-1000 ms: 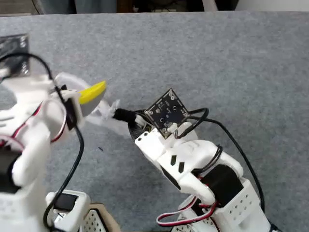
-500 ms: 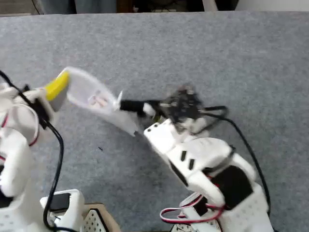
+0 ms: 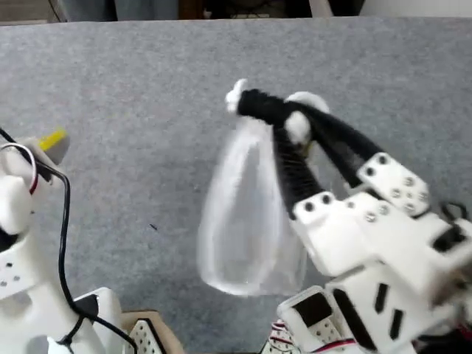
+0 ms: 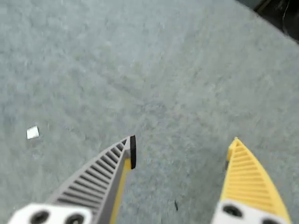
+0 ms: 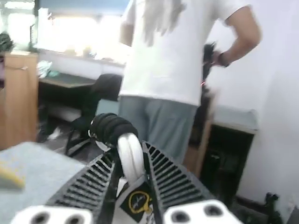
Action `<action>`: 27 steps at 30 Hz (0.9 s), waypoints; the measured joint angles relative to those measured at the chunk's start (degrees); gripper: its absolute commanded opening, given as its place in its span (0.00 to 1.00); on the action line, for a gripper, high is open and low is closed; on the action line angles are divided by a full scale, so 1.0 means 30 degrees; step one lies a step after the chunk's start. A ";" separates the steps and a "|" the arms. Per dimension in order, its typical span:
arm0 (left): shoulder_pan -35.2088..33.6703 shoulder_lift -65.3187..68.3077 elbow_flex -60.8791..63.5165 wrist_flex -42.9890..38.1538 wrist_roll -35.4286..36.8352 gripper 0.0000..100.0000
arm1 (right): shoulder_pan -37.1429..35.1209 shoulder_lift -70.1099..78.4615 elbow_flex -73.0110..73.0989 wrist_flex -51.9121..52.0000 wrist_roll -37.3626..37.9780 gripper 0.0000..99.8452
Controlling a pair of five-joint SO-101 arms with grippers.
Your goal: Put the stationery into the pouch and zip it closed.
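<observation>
From above, the right gripper (image 3: 269, 110), whose arm reaches in from 5 o'clock, sits just past the centre of the grey table (image 3: 147, 74). It is clenched on the top edge of the clear pouch (image 3: 243, 228), whose blurred body trails from the fingers toward 6 o'clock. The right wrist view shows a doubled white cord (image 5: 131, 161) pinched between the ribbed fingers. At 9 o'clock the left gripper (image 4: 182, 149) is spread wide, grasping nothing. A small white scrap (image 4: 32, 133) lies on the cloth.
</observation>
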 measured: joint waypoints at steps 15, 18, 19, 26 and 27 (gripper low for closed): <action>0.1846 0.0000 0.1524 0.0381 0.0059 0.33 | 0.0059 0.0293 0.4659 0.2051 -0.0029 0.01; 0.2696 0.0000 0.2022 0.0381 0.0000 0.33 | -0.0967 0.0147 0.6037 0.2989 -0.0557 0.01; 0.2813 0.0000 0.2139 0.0381 0.0000 0.33 | -0.1231 0.0117 0.6418 0.3106 -0.0586 0.01; 0.2989 0.0000 0.2344 0.0381 0.0029 0.33 | -0.4132 0.0176 0.6916 0.3194 -0.0645 0.01; 0.2989 0.0000 0.2491 0.0381 0.0029 0.33 | -0.4659 0.0205 0.6916 0.3194 -0.0645 0.01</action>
